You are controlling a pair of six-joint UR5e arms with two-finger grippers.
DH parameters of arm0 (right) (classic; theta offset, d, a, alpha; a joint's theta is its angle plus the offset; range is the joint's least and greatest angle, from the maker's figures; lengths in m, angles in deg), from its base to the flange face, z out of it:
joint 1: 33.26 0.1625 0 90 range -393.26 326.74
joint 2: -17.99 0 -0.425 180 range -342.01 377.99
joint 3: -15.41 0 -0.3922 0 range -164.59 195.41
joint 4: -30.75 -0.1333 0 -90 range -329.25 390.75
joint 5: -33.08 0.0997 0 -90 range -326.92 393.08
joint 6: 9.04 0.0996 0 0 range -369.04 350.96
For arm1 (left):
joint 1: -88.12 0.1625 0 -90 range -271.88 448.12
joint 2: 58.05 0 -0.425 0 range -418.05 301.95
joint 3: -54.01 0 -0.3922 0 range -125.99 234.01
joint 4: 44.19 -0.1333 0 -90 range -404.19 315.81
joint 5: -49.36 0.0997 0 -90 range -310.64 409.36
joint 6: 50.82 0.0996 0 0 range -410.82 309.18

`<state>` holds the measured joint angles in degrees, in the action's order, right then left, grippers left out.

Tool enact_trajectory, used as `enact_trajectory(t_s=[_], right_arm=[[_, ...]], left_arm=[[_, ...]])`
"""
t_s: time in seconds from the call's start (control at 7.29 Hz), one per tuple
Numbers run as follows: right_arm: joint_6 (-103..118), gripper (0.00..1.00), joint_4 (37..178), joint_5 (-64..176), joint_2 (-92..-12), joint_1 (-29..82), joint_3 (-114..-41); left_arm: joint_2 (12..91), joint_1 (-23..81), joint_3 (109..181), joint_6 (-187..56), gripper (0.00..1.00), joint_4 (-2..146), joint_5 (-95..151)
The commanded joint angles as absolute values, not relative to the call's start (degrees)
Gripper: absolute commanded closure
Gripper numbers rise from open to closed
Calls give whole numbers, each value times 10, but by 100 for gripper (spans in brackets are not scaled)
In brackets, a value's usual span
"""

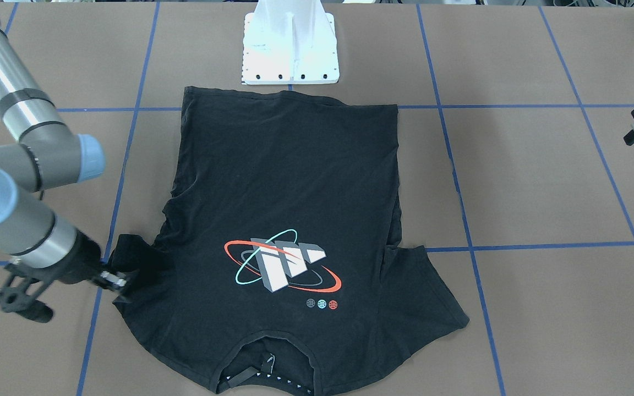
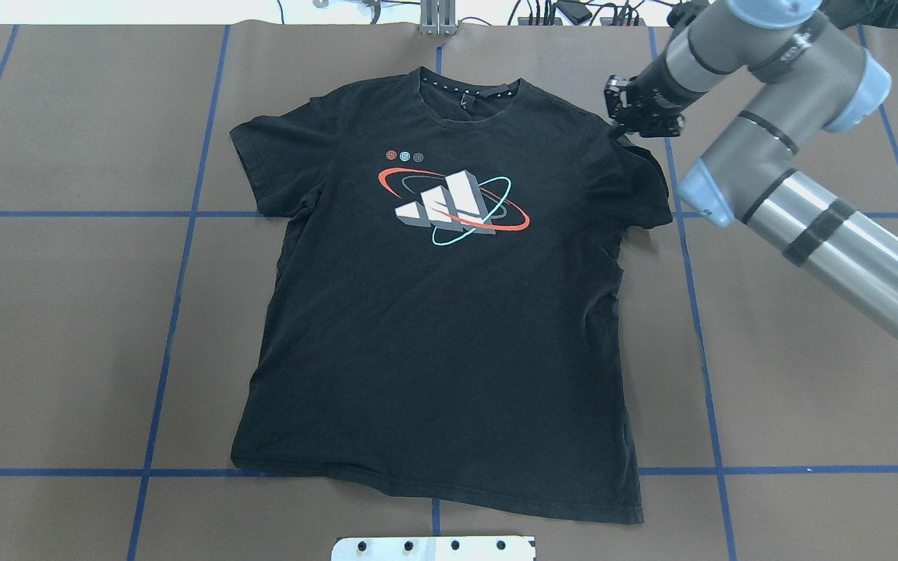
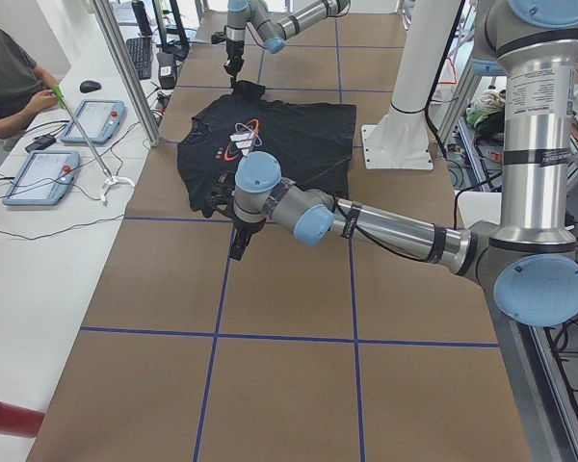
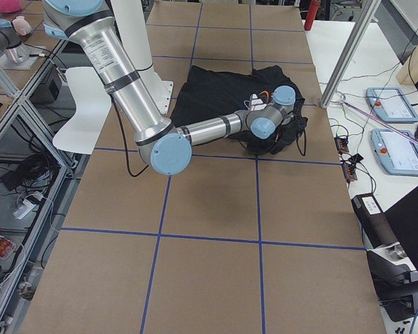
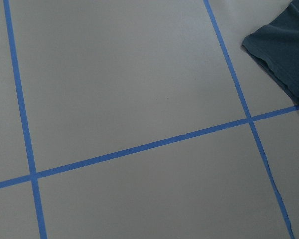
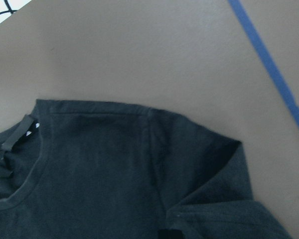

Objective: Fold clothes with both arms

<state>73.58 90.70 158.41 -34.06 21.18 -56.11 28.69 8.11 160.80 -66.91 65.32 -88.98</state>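
Overhead exterior: pedestal [image 2: 433,548] near T-shirt [image 2: 433,335] hem.

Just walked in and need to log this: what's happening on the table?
A black T-shirt lies flat, print up, not yet folded. The right gripper is holding one sleeve, which is bunched up and lifted off the table. The left gripper hangs over bare table, clear of the shirt.

White pedestal [image 1: 289,49] stands on brown table [image 1: 542,181]; side bench [image 3: 39,260] holds tablet [image 3: 40,176], perhaps pendant.
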Motion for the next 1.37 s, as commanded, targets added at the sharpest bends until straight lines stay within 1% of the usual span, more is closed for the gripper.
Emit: enact_trajectory(t_s=[0.0,0.41,0.69,0.82,0.96,1.1,1.23], right_arm=[[780,100,910,1556,-283,175,-527],[804,100,908,1491,-226,136,-467],[806,100,908,1478,-221,127,-455],[807,28,908,1477,-217,127,-449],[810,0,909,1473,-213,126,-449],[815,0,908,1474,-211,126,-452],[814,0,912,1481,-213,122,-481]], left_arm=[[287,81,1607,-669,0,653,-890],[287,81,1608,-669,0,653,-890],[289,81,1608,-670,0,653,-890],[296,83,1602,-669,0,654,-888],[298,84,1602,-667,0,658,-889],[310,86,1597,-668,0,664,-889],[332,88,1576,-667,0,678,-889]])
